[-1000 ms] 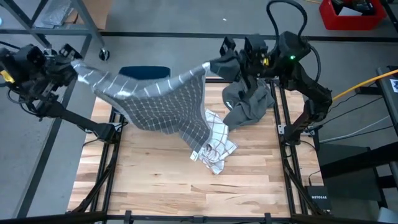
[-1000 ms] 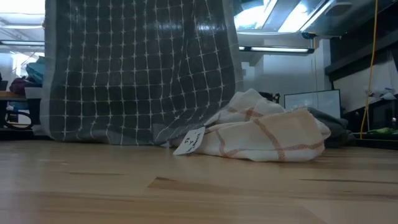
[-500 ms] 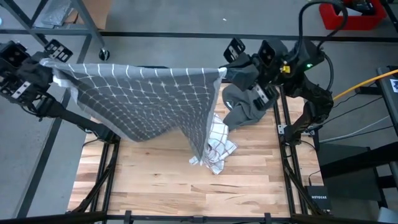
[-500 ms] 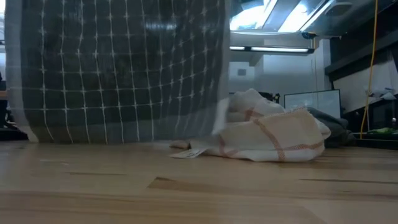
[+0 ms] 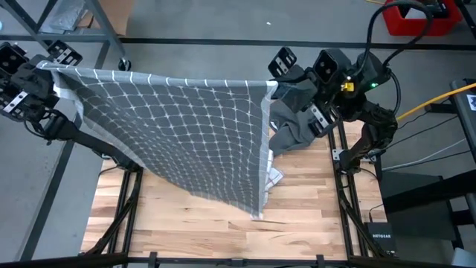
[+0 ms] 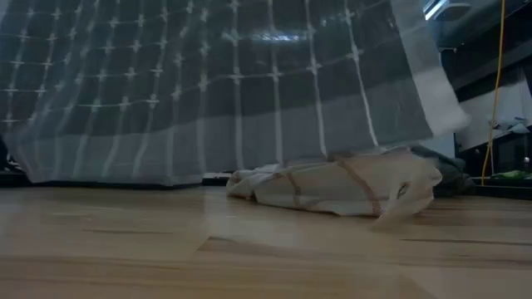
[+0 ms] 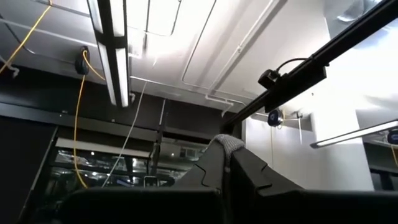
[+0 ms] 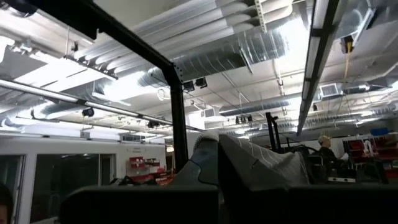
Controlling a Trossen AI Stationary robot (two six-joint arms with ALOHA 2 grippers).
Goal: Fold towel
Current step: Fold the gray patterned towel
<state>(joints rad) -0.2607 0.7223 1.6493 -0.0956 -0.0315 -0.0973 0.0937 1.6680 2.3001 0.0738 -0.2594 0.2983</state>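
Because the grey cotton towel with a white grid pattern (image 5: 178, 141) hangs slack between my two pinches, I judge it light, soft and quick to sag, best held at the corners of its top hem. My left gripper (image 5: 43, 68) is clamped on one corner, my right gripper (image 5: 277, 88) on the other (both raised above the wooden slat table (image 5: 186, 231)). Its long axis runs left to right along the taut hem; its free edge droops toward the table over a crumpled white checked cloth (image 6: 341, 187).
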